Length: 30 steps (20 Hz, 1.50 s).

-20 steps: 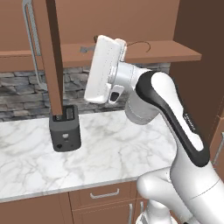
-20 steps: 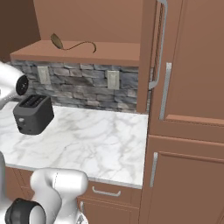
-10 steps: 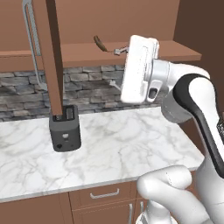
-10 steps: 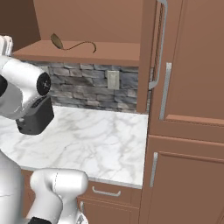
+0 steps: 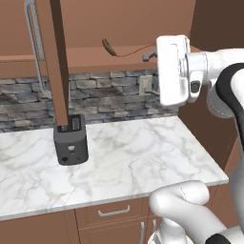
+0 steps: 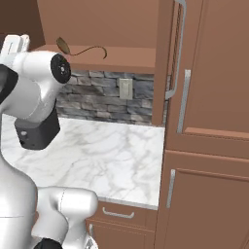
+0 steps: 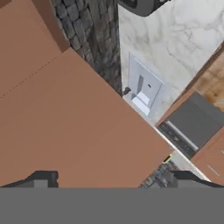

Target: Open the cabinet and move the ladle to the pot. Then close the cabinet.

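The cabinet point(image 5: 57, 71) stands open, its door swung out edge-on with a long silver handle point(image 5: 32, 43). On its bottom shelf lies the ladle point(image 5: 110, 46), dark brown end to the left, thin stem curving right; the right base view shows the ladle point(image 6: 63, 44) too. My gripper point(image 5: 153, 56) hangs in front of the stem's end, at shelf height, apart from it. In the hand view the gripper point(image 7: 112, 180) is open, nothing between its fingertips point(image 7: 41, 178), facing the inner face of the cabinet's open door point(image 7: 65, 122). The pot is out of view.
A dark toaster point(image 5: 71, 140) sits on the marble counter point(image 5: 133, 157) below the door. A wall outlet point(image 7: 142, 89) is set in the stone backsplash. The cabinet's right door point(image 6: 168, 63) and a tall pantry point(image 6: 214, 121) stand to the right.
The arm has swung right across the left base view, carrying the hand from in front of the ladle's dark end to in front of the stem's end. The jaws stayed wide apart.
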Available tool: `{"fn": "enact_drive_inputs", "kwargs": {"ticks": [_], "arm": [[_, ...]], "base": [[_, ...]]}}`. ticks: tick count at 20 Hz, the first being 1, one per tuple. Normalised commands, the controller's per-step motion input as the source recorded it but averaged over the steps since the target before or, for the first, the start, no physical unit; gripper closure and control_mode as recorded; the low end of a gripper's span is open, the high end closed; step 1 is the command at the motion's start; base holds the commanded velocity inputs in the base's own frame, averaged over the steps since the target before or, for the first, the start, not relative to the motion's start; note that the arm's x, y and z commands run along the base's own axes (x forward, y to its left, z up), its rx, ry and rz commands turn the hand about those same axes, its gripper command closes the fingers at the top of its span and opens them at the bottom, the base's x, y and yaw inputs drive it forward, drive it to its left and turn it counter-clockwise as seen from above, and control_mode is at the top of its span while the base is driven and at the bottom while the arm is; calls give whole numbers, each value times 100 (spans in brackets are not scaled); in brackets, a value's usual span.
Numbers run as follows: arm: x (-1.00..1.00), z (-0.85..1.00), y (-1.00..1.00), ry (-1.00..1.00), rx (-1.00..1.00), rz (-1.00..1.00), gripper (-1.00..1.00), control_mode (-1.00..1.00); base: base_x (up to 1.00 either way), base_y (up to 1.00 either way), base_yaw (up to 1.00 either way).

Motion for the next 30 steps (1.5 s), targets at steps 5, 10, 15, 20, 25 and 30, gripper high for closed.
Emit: {"fn": "enact_drive_inputs", "kwargs": {"ticks": [5, 10, 15, 20, 25, 30], "arm": [[0, 11, -34, 7, -24, -1, -100, -100], [-6, -3, -20, -3, -29, -3, -100, -100], [-3, -34, 0, -24, -23, -8, -100, -100], [2, -14, -1, -6, -2, -22, -100, -100], [15, 0, 0, -5, 3, -23, -100, -100], [26, 0, 0, -16, -4, -10, -100, -100]], "base": [[0, 0, 0], [0, 0, 0], [0, 0, 0], [0, 0, 0], [0, 0, 0], [0, 0, 0]]}}
